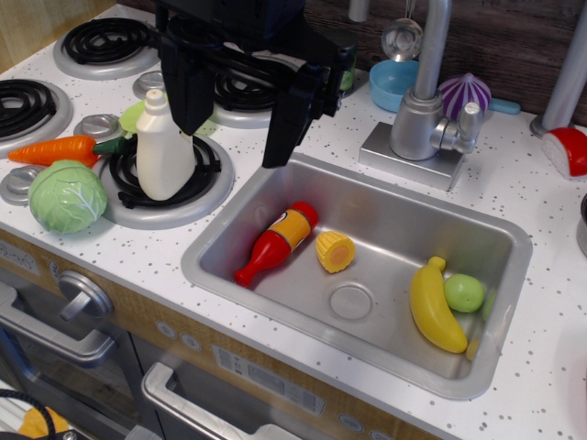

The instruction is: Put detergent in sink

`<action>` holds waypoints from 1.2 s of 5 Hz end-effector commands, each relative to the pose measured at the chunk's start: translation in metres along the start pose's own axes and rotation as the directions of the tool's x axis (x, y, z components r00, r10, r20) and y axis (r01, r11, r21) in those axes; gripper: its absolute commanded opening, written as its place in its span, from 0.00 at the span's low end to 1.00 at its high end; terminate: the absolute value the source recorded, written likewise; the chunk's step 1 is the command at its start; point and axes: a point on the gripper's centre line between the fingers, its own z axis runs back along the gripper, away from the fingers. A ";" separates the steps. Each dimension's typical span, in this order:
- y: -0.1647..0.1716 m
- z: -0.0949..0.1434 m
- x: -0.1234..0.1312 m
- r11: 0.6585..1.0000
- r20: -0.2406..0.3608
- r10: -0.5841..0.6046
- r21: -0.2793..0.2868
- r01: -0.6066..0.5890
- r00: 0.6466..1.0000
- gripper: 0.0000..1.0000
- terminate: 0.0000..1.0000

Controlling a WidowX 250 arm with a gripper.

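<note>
The cream-white detergent bottle (164, 149) stands upright on the front right burner (170, 179) of the toy stove, left of the sink. The steel sink (275, 188) is set in the white speckled countertop and holds several toys. My black gripper (240, 124) hangs open above the stove's right edge. Its left finger (190, 92) is just right of the bottle's neck, and its right finger (286, 119) hangs well above the sink's back left rim. It holds nothing.
In the sink lie a red-and-yellow ketchup bottle (275, 243), a corn piece (335, 251), a banana (433, 307) and a green fruit (464, 292). A cabbage (66, 194) and carrot (55, 149) lie left of the bottle. A faucet (424, 101) stands behind the sink.
</note>
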 end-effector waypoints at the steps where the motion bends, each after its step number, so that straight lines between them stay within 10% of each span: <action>1: 0.000 0.000 0.000 1.000 0.000 0.000 0.000 0.000 1.000 1.00 0.00; 6: 0.111 -0.034 0.092 0.958 0.164 -0.283 0.102 0.269 0.945 1.00 0.00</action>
